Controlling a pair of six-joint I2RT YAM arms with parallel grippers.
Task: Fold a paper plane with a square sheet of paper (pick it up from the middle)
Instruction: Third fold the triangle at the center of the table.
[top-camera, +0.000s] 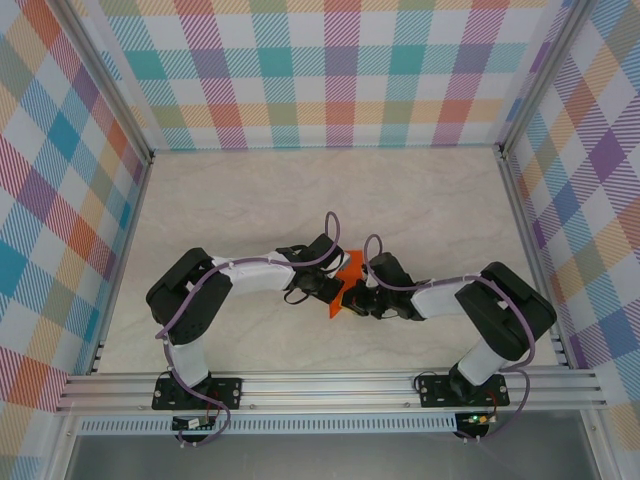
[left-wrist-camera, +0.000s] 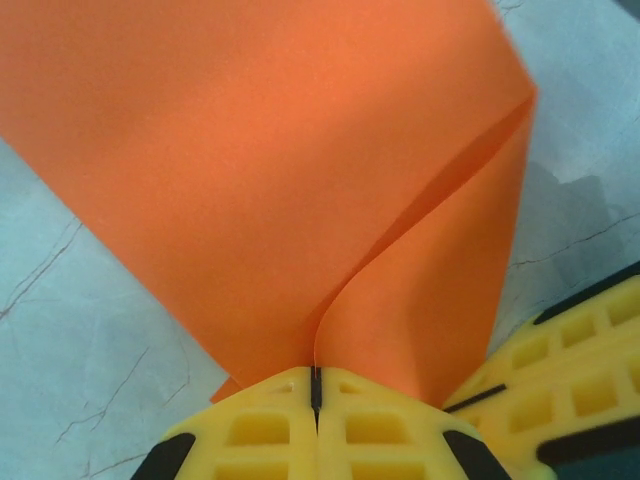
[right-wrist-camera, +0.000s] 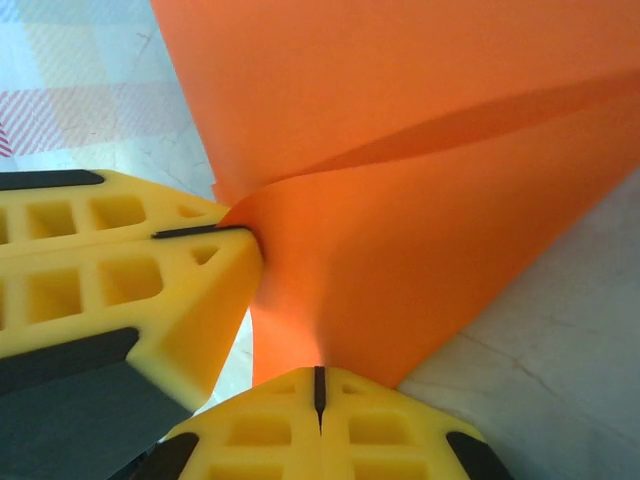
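Overhead, marbled table (top-camera: 300, 190), plaid walls (top-camera: 330, 70); near the middle, jaws of both arms (top-camera: 250, 270) clenched on half-hidden orange paper (top-camera: 352, 266).

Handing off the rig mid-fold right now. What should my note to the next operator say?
Left tool: shut on the square sheet of paper, pinching its edge.
Right tool: shut on the same sheet, right beside the left tool.
Sheet: over the middle of the table, bent over on itself in a loose curve.
Done: sheet gripped by both.
Left: no plane shape yet; creases, nose and wings to go.
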